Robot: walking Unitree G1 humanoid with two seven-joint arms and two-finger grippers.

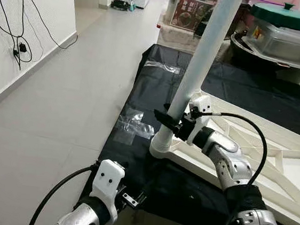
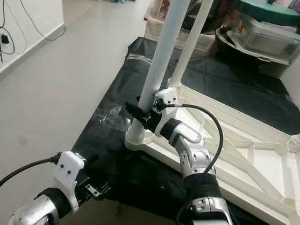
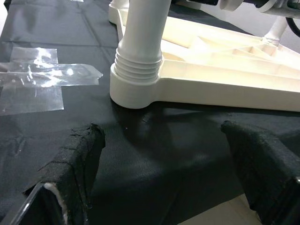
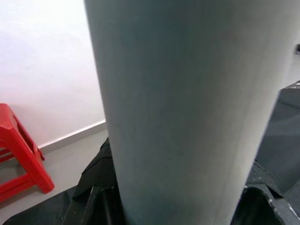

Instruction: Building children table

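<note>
Right pincer [image 1: 166,119] clamped on upright leg [image 1: 201,59], just above its socket at the tabletop [image 1: 293,176] corner. Left pincer [image 3: 164,187] apart, low, idle near the mat [image 1: 158,81] edge.

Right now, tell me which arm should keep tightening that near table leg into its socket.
Right. The right gripper is closed around the near table leg just above the corner socket of the upturned tabletop. The left gripper hangs low over the black sheet, open, holding nothing.
</note>
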